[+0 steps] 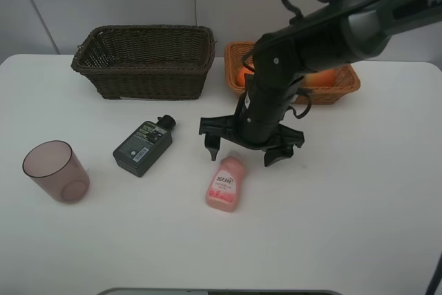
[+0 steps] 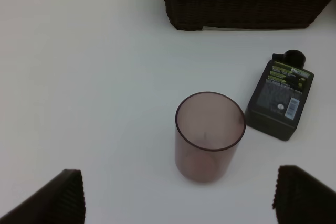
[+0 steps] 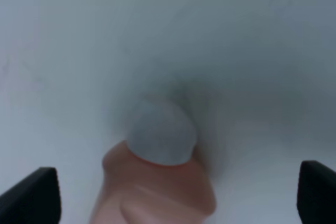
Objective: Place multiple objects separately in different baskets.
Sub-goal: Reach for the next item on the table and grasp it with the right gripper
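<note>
Squeeze bottle point(image 1: 226, 183), pink, soft-walled, probably light and easily dented: lies flat at the middle of the worktop point(image 1: 359, 240), cap toward its far edge. Right gripper point(image 1: 243, 155) hangs over the cap end, fingers point(image 1: 212, 148) spread wide; best taken across the stiffer shoulder.

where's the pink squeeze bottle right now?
In the exterior high view the pink squeeze bottle lies flat near the middle, its cap end at the open right gripper, with the dark green bottle to its left.

My right arm point(image 1: 324, 32) hides much of the tan basket point(image 1: 349, 88) and its fruit point(image 1: 323, 78); the pink squeeze bottle point(image 3: 152, 192) blurs close up.
</note>
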